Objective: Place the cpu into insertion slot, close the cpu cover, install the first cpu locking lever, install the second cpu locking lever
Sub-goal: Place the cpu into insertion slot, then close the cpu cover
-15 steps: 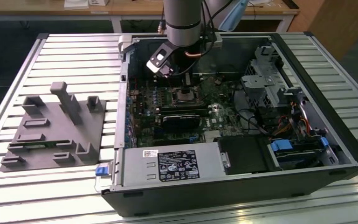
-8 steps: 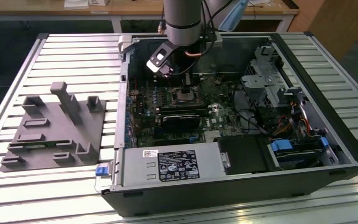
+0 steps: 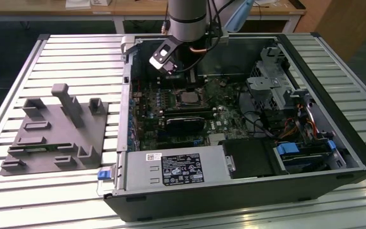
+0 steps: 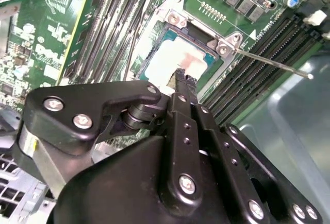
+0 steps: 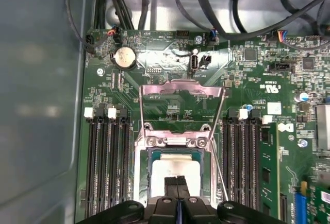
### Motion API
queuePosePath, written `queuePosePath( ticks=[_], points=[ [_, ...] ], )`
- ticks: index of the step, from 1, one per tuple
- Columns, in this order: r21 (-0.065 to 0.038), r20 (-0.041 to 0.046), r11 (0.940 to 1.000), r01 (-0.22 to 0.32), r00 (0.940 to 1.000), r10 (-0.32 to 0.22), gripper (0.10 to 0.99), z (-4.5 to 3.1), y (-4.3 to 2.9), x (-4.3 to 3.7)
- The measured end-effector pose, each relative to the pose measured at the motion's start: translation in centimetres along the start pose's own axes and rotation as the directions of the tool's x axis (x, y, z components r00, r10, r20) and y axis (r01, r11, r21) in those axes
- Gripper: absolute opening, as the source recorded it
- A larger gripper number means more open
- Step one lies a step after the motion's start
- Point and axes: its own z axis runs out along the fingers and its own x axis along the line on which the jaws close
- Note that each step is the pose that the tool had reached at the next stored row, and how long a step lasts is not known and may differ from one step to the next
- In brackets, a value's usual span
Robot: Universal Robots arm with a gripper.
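One black metal computer case lies open around one green circuit board. One black gripper, its fingers pressed together, hangs over the socket. One silvery window-framed cpu cover stands flipped open. One silver-rimmed insertion slot holds one pale square cpu.

The pale silvery cpu lies flat in the insertion slot on the green board. The cpu cover, a thin windowed metal frame, is swung open off the slot.
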Motion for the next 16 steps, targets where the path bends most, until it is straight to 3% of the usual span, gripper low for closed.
queuePosePath(
  ticks=[6,16],
  points=[
    [0.000,0.0005,1.0000,-0.004,1.0000,0.004,0.106,-1.09,0.15,0.00],
    [0.000,0.0008,1.0000,-0.007,1.0000,0.007,0.106,-1.16,0.16,0.00]
  ],
)
